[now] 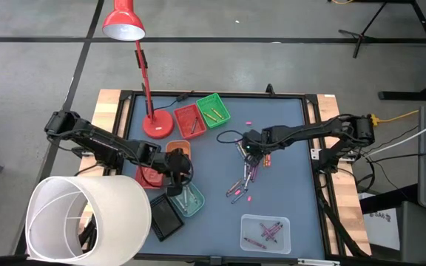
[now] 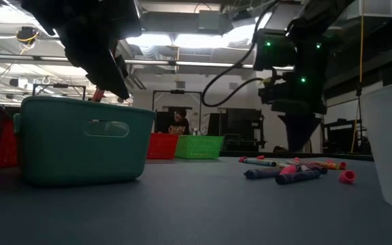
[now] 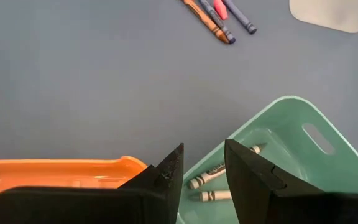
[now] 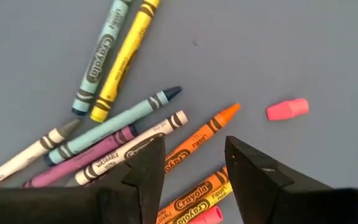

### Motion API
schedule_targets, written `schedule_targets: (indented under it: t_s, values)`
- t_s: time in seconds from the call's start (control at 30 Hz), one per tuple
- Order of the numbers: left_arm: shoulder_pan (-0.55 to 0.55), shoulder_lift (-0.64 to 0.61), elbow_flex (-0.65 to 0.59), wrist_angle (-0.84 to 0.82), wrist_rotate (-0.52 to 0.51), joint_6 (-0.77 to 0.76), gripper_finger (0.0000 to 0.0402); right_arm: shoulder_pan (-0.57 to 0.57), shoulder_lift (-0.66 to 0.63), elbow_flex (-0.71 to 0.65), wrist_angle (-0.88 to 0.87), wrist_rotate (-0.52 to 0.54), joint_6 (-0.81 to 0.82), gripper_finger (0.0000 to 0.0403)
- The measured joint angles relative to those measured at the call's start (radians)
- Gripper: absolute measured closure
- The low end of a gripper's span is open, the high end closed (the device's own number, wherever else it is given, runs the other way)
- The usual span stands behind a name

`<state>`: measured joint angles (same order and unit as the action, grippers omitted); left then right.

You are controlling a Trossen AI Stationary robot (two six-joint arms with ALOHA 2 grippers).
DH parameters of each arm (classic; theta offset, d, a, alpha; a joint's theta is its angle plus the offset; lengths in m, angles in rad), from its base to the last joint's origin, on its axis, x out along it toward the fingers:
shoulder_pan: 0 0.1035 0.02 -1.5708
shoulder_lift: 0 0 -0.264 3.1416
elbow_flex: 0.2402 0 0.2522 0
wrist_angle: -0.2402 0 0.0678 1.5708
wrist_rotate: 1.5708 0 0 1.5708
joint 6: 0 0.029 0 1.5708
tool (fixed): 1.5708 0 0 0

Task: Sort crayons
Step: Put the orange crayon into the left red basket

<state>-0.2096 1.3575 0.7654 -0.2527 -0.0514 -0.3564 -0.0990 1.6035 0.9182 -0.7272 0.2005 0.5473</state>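
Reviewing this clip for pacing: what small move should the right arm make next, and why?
Probably lower the right end effector straight down and close on one orange crayon. Its fingers stand open and empty just above the loose crayon pile, with that crayon lying between them. The left end effector, also open and empty, hangs over the teal tray, which holds white crayons.

In the right wrist view, the right gripper (image 4: 191, 165) covers the near ends of several crayons (image 4: 114, 142). The white lampshade (image 1: 87, 218) hides the tabletop (image 1: 272, 192) corner at seven o'clock, and the crayons in the clear tray (image 1: 266, 233) are too small to tell apart.
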Motion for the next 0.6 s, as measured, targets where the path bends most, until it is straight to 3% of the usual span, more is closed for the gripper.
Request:
schedule_targets:
  t_s: [0.6]
  values:
    - [0.000,0.000,0.000,0.003,0.000,0.000,0.0301,0.000,0.000,-0.104,0.109,-0.020,0.054,0.0237]
